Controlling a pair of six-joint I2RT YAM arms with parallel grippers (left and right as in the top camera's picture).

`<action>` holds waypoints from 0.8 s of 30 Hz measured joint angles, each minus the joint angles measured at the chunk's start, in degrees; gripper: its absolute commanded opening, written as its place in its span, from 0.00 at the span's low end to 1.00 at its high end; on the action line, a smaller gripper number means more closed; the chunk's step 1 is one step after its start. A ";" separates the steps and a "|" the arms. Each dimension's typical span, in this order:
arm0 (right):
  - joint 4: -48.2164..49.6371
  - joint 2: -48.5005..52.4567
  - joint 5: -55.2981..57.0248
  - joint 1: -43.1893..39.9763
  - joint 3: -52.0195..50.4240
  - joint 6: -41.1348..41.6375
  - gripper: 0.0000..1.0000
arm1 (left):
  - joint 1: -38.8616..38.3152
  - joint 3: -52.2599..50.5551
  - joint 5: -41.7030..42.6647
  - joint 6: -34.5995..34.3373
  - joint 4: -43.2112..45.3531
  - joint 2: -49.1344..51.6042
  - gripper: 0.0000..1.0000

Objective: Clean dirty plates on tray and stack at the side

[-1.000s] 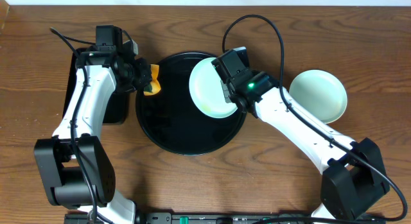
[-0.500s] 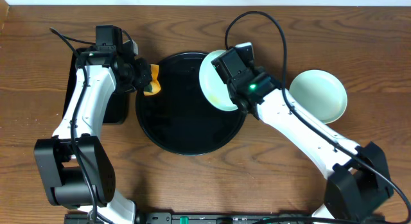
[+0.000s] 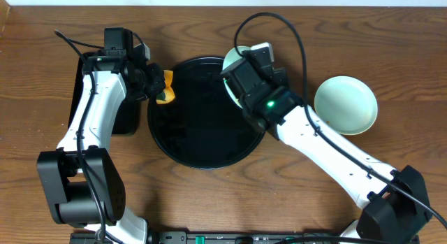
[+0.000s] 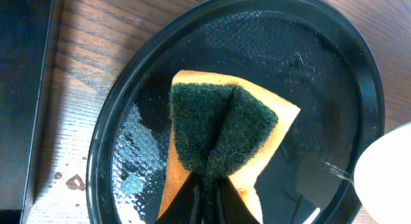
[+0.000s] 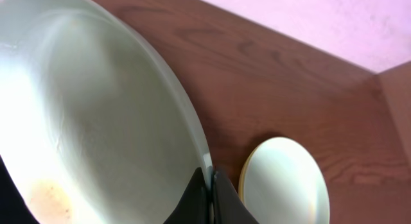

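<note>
Left arm (image 3: 87, 118), right arm (image 3: 328, 149): white link shells, black joint housings, black bases. Black cable (image 3: 302, 48) looped at right wrist; green indicator light (image 3: 269, 103) lit there. Second black cable (image 3: 65, 40) at left wrist. Fingers (image 4: 186, 203) black, tapered.

Tray + 3 plates, one plate lifted.
Round glossy blk tray (image 3: 199, 156) mid-scene, wet sheen. One mint plate (image 5: 83, 108) tilted steeply at tray's far-right rim, faint orange smear inside. A second mint plate (image 3: 346, 104) lies flat on table (image 3: 391, 48) right of tray, atop the pale yellow plate (image 5: 243, 176).
</note>
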 measured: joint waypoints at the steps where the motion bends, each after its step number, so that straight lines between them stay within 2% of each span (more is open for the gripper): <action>1: 0.09 0.00 0.44 0.37 0.00 -0.22 0.01 | 0.00 0.00 -0.02 0.00 0.00 0.00 0.07; 24: 1.05 -0.02 7.87 3.45 0.00 -4.46 0.01 | 0.00 0.00 -0.02 0.00 0.00 0.00 0.07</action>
